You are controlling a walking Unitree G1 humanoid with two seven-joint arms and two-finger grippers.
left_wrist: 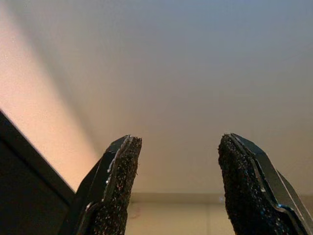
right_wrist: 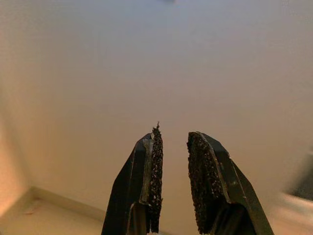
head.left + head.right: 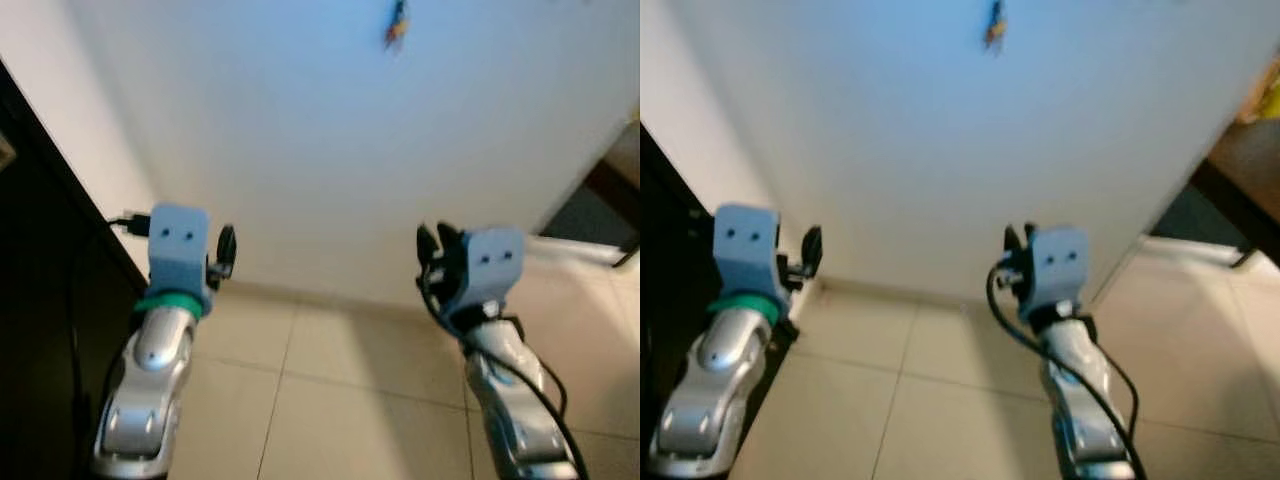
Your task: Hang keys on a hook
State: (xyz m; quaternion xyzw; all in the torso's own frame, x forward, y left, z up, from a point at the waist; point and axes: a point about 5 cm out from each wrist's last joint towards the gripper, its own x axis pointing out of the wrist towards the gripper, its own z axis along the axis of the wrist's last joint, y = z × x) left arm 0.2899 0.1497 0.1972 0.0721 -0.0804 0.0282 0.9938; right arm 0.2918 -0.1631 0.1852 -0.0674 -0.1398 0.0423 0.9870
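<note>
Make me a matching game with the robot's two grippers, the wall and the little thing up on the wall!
Things:
1. left gripper
2. right gripper
3. small hanging thing
4. wall

States:
A. white, right in front of the robot
B. fingers wide apart, nothing between them
C. high up on the wall, too blurred to tell what it is
D. fingers with a narrow gap, nothing between them

Pairs: 1-B, 2-D, 3-C, 4-A

Head views soft, slightly blurred; wall [image 3: 330,150] lit cool and even (bluish cast). Wrist views warmer, wall beyond the finger pads [image 1: 122,186] defocused, pads sharp
</note>
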